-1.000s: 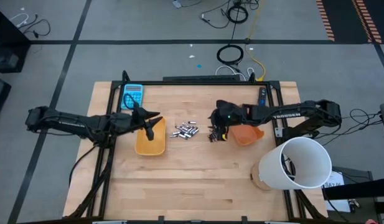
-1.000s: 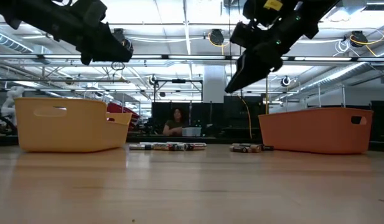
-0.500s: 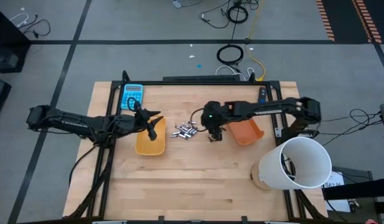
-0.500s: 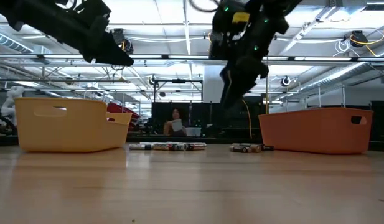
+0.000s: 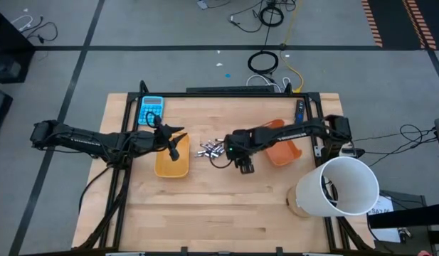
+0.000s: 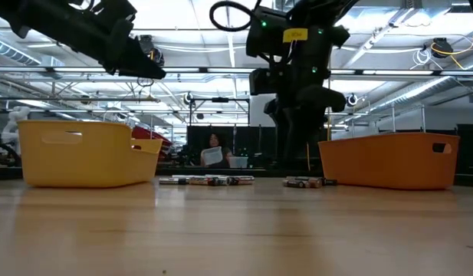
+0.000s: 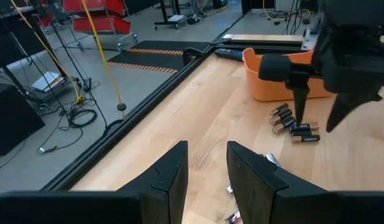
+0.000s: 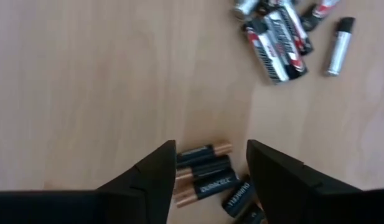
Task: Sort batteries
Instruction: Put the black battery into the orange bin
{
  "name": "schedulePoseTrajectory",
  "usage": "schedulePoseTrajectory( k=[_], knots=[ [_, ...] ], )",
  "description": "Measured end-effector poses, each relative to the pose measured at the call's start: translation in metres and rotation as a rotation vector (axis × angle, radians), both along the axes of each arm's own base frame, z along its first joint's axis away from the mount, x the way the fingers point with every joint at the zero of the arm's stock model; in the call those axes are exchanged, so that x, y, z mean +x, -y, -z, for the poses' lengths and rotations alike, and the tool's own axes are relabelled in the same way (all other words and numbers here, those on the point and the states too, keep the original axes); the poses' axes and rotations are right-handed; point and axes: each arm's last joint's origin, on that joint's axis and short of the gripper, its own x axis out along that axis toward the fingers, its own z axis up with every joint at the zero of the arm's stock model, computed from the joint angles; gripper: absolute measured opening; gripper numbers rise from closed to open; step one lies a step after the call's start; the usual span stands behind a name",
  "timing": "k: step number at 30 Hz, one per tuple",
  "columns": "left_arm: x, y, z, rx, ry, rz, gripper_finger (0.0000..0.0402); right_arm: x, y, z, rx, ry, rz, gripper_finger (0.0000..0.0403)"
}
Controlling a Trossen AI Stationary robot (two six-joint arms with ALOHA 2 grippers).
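Several dark batteries (image 8: 204,171), one reading DURACELL, lie beneath the open, empty right hand (image 8: 210,180).

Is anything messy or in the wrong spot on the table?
Yes. The batteries lie loose in two jumbled heaps on the bare table, between the yellow tray and the orange tray, not in either. A blue calculator at the back corner isn't a battery at all.

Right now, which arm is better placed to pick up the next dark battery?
Right. The right gripper hangs open directly above the dark batteries beside the orange tray. The left gripper hovers over the yellow tray, away from them.
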Motion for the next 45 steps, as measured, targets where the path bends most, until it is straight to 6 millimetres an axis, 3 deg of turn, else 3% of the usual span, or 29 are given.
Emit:
schedulePoseTrajectory(
  k=[5, 10, 19, 22, 45],
  knots=[
    [0.000, 0.000, 0.000, 0.000, 0.002, 0.004, 0.0121, 0.002, -0.010, 0.005, -0.023, -0.020, -0.102, 0.0239],
    [0.000, 0.000, 0.000, 0.001, 0.001, 0.004, 0.0121, 0.004, -0.012, 0.028, -0.074, -0.110, -0.188, 0.0269],
    [0.000, 0.000, 0.000, -0.005, 0.003, 0.002, 0.0121, 0.010, -0.006, 0.019, -0.091, -0.138, -0.209, 0.0264],
    [0.000, 0.000, 0.001, -0.005, 0.002, 0.004, 0.0121, 0.010, 0.000, 0.024, -0.005, -0.145, -0.199, 0.0267],
    [-0.001, 0.000, 0.002, -0.025, -0.005, -0.004, 0.0121, 0.011, 0.010, 0.040, -0.001, -0.205, -0.269, 0.0267]
  ],
)
